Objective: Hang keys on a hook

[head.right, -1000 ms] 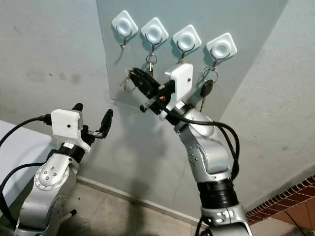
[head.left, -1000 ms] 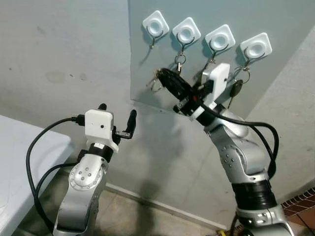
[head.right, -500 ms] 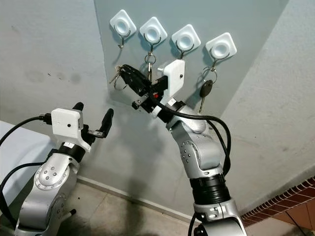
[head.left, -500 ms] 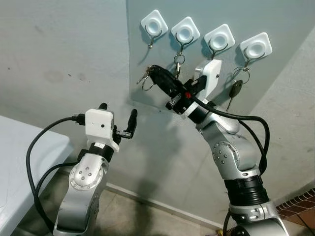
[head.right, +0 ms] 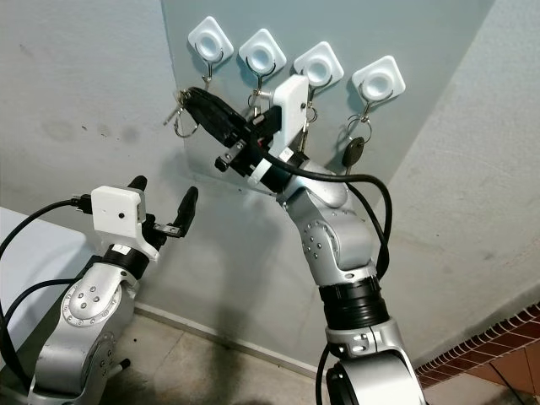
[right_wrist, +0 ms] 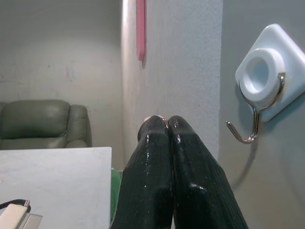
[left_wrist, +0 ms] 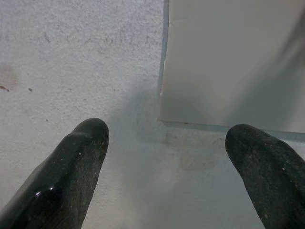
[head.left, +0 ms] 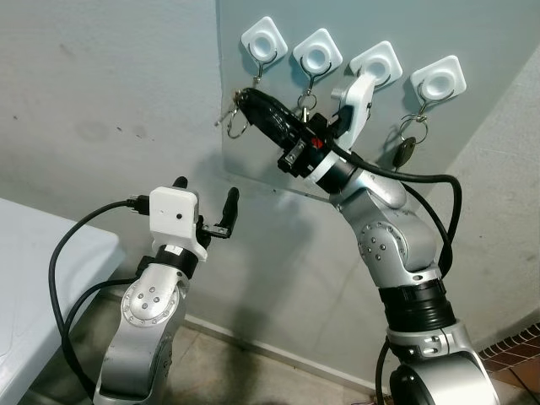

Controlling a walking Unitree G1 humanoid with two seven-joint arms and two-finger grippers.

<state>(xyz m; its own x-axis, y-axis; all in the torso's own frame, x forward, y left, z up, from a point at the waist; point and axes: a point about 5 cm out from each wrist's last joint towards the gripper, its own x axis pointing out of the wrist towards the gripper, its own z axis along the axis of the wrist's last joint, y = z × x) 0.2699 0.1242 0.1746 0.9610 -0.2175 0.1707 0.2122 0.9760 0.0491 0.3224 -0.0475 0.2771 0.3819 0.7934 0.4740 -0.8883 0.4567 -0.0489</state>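
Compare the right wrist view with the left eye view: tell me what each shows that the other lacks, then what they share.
Right wrist view alone: a green armchair, a white table and a pink strip on the wall.

Left eye view alone: the other three hooks, all of them bearing keys, the key ring hanging from the right gripper, and the left gripper, open and idle lower down.

Both: the right gripper's shut fingers beside the empty leftmost hook.

keys [head.left: 234, 121] mostly hidden behind right pincer [head.left: 245, 99] — third hook [head.left: 364, 76] partly covered
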